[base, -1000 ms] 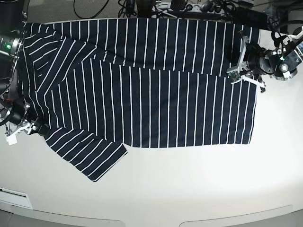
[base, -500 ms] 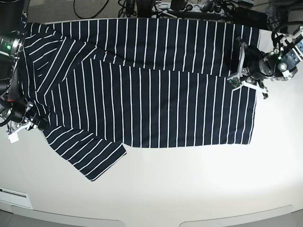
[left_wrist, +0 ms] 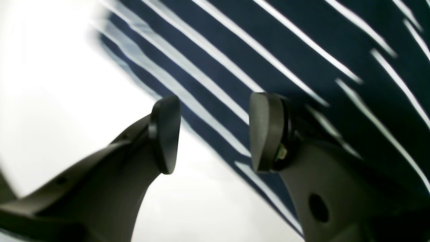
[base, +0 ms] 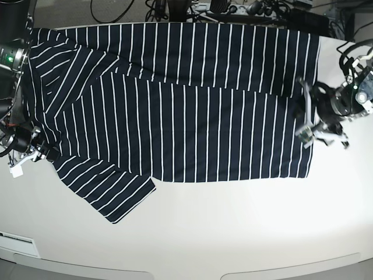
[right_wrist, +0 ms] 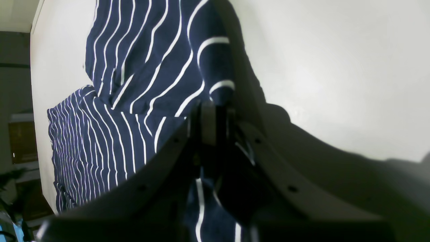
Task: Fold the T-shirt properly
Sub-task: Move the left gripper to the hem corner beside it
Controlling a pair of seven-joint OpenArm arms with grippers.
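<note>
Over T-shirt [base: 192, 116] hem, left pincer [left_wrist: 211, 134] agape, tilted.

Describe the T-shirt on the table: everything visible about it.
The T-shirt is dark navy soft fabric with thin white stripes, spread flat on the white table. Its far long side is folded over the body, leaving a step across the middle. One sleeve sticks out toward the near left corner. The right hand is shut on the fabric at that end, bunching it. The left hand stands open over the opposite edge, gripping nothing.
</note>
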